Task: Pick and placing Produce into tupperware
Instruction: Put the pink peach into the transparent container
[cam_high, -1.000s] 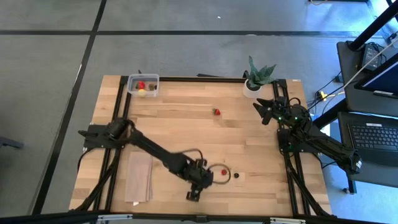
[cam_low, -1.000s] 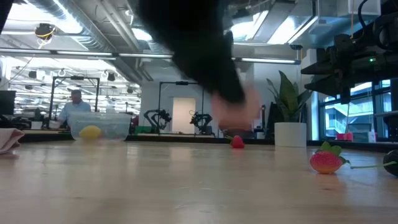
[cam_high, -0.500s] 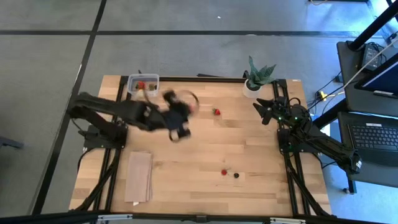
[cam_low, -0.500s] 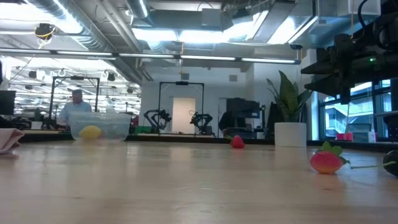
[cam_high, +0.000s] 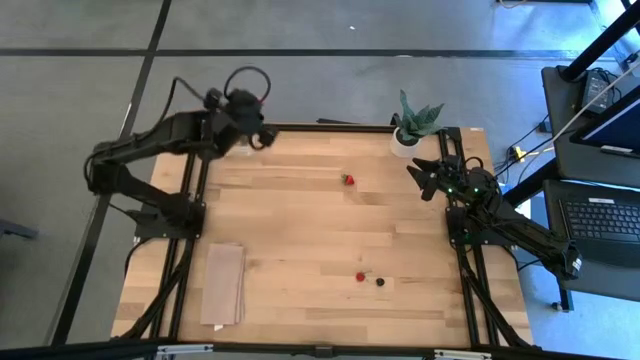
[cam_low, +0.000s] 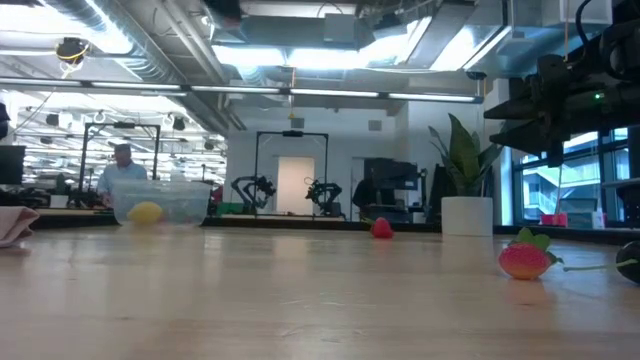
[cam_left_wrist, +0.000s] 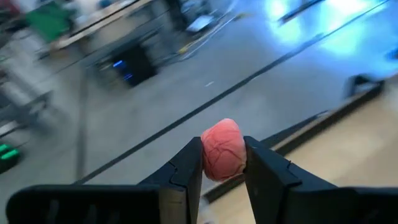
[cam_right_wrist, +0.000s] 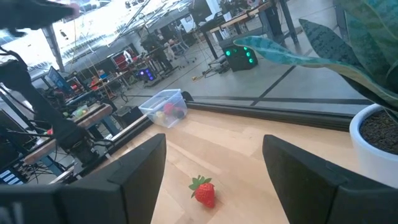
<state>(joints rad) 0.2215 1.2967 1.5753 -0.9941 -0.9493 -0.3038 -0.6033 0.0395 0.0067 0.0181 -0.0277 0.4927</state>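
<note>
1. Left gripper (cam_left_wrist: 222, 163) was clamped on a round, wrinkled pinkish-red fruit, held between both fingertips.
2. From overhead, left gripper (cam_high: 243, 128) sat over the bench's far-left corner, right where the clear plastic container stands; the arm hid the container in that view.
3. Container (cam_low: 160, 201) showed in the low view at the far-left end of the bench, with a yellow piece (cam_low: 146, 212) inside. Right wrist view showed the container (cam_right_wrist: 165, 107) with red and yellow bits in it.
4. Right gripper (cam_high: 419, 178) was parked near the far-right corner, beside the potted plant (cam_high: 411, 123), fingers spread, nothing between them.
5. One strawberry (cam_high: 347, 180) lay on the bench toward the far edge, roughly mid-width.
6. Another strawberry (cam_high: 360, 277) and a dark berry (cam_high: 380, 282) lay just beside each other near the front edge, right of centre.
7. Tan cloth (cam_high: 224, 284) lay flat near the front-left corner.
</note>
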